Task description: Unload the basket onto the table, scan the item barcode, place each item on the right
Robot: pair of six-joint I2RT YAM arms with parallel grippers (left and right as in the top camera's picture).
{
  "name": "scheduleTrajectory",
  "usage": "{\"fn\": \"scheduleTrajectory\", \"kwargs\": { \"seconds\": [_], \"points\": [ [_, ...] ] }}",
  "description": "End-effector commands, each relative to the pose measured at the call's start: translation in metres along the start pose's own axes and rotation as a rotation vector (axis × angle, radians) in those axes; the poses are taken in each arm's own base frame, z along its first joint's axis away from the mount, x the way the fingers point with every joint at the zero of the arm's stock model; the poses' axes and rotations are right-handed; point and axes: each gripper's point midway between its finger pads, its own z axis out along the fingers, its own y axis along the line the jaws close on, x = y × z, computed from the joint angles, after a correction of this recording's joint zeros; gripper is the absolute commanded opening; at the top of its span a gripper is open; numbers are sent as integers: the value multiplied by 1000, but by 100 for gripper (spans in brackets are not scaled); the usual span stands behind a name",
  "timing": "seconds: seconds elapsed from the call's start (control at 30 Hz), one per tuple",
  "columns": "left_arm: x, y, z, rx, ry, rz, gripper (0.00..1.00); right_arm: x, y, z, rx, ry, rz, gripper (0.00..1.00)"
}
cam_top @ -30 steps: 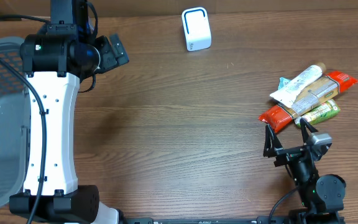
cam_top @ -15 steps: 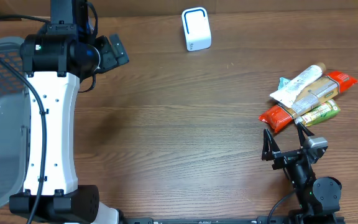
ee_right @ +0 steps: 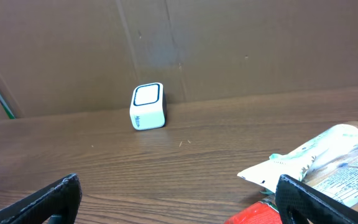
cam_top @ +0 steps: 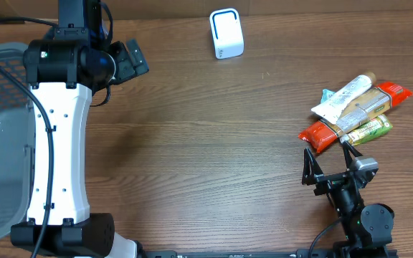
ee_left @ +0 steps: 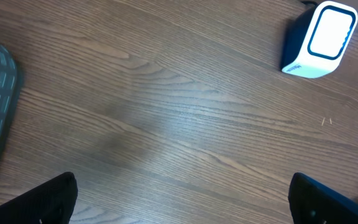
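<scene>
We log left gripper [cam_top: 133,60] and right gripper [cam_top: 328,163] both gaping empty; risk: the right pinches several overlapped packets [cam_top: 350,111] just ahead of its jaws.

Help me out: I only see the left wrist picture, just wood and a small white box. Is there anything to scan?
Observer: Yes. On the table's right side a white tube lies on a red packet, with a green packet beside them.
Operator: Is an arm holding one?
Observer: No. The right gripper hangs open just short of them, empty.
Operator: What's behind the white box?
Observer: A brown cardboard wall.
</scene>
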Motion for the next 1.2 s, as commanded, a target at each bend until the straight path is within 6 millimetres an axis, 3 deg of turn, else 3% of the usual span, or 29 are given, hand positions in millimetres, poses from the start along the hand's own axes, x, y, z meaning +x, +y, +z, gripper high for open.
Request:
{"fn": "scheduleTrajectory", "kwargs": {
  "seconds": [0.0,0.13,0.37,0.57,0.73,0.8,1.03,1.17],
  "points": [
    [-2,-1,-3,2,-11,16,100,1,2,0,-12,-5,-2,100],
    [-1,-5,-26,28,-60,29,100,1,2,0,-12,-5,-2,100],
    [-12,-4,-105,108,-347,27,100,1,2,0,-12,-5,-2,100],
    [14,-9,-139,265,-569,205,100,1,2,0,-12,-5,-2,100],
    [52,-7,-139,339,-779,428,100,1,2,0,-12,-5,-2,100],
    [75,1,-131,356,-867,494,99,1,2,0,-12,-5,-1,100],
    [120,22,-86,347,-1028,551,100,1,2,0,-12,-5,-2,100],
    [134,39,-55,349,-1101,488,99,1,2,0,-12,-5,-2,100]
  ]
}}
